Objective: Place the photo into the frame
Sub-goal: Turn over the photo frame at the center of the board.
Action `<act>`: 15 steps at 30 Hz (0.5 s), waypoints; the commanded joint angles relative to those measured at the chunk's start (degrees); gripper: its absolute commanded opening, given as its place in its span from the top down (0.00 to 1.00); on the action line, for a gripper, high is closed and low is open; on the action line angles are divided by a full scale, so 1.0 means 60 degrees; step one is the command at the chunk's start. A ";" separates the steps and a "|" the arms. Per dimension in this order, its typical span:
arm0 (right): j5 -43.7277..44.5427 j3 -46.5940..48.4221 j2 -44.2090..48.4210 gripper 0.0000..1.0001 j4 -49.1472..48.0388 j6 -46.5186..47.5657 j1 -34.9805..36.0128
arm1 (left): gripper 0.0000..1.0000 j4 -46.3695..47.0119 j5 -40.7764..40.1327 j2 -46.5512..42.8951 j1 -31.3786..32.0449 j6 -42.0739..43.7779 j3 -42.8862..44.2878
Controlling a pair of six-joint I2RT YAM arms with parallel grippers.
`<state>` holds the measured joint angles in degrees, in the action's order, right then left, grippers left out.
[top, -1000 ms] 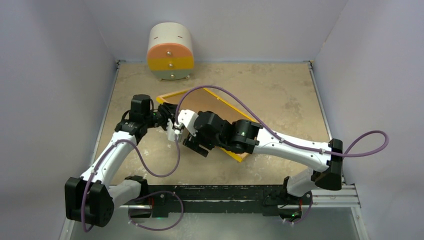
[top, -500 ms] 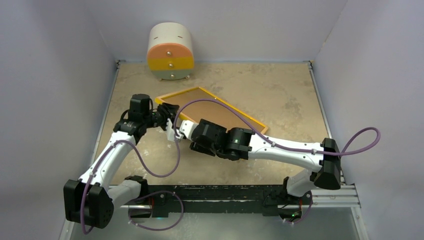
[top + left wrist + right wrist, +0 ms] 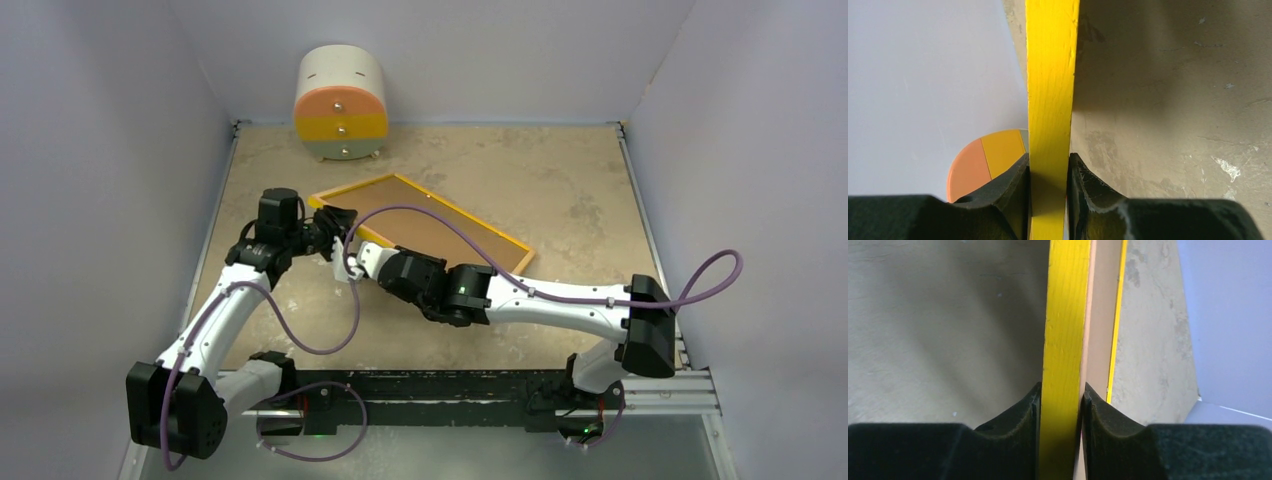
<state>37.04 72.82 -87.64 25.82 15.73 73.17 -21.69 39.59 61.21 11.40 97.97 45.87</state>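
Observation:
The frame (image 3: 455, 222) is held off the table by both grippers, with brown backing filling its opening in the top view. My left gripper (image 3: 336, 224) is shut on its left corner. In the left wrist view the yellow rail (image 3: 1050, 90) runs between the closed fingers of the left gripper (image 3: 1049, 175). My right gripper (image 3: 357, 262) is shut on the near edge, close beside the left one. In the right wrist view the yellow rail (image 3: 1064, 315) sits in the right gripper (image 3: 1060, 405), with brown backing (image 3: 1100, 315) next to it. The photo is not in view.
A small round cabinet (image 3: 340, 103) with orange, yellow and grey drawers stands at the back left, and also shows in the left wrist view (image 3: 985, 160). The beige table (image 3: 570, 180) is walled on three sides. A purple cable arcs over the frame.
My right arm has dropped lower and its gripper shifted slightly to the back right at the frame's near edge. The frame swung with it, its far end moving to the back right. The left gripper stayed put.

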 commanded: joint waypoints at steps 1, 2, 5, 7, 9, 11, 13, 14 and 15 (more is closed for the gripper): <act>0.1191 -0.0054 -0.0057 0.75 -0.0963 0.0544 0.0008 | 0.98 0.0711 0.0872 -0.0430 0.0005 -0.0792 0.0647; 0.1391 -0.0035 -0.0037 0.79 -0.1096 0.0582 0.0008 | 0.97 0.0707 0.0872 -0.0451 0.0005 -0.0788 0.0647; 0.1818 0.0203 0.0126 0.89 -0.1420 0.0593 0.0006 | 0.76 0.0718 0.0961 -0.0522 0.0005 -0.0886 0.0658; 0.1719 0.0447 0.0286 0.92 -0.1446 0.0490 0.0004 | 0.36 0.0743 0.0991 -0.0578 0.0005 -0.1084 0.0672; 0.1520 0.0792 0.0454 0.93 -0.1262 0.0293 0.0008 | 0.21 0.0757 0.0989 -0.0659 0.0005 -0.1401 0.0721; 0.1384 0.1204 0.0494 0.94 -0.0955 0.0078 -0.0045 | 0.17 0.0752 0.0923 -0.0676 0.0005 -0.2371 0.1010; 0.1193 0.1731 0.0440 0.95 -0.0313 -0.0434 -0.0086 | 0.14 0.0629 0.0808 -0.0603 0.0005 -0.3573 0.1560; 0.1030 0.2148 0.0421 0.96 -0.0015 -0.0709 -0.0123 | 0.13 0.0571 0.0699 -0.0483 -0.0008 -0.4244 0.1934; 0.0885 0.2403 0.0405 0.96 0.0229 -0.0923 -0.0194 | 0.12 0.0474 0.0596 -0.0364 -0.0028 -0.4815 0.2283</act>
<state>42.39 78.13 -87.57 24.25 14.68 72.90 -20.34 41.43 58.92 11.20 85.93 50.81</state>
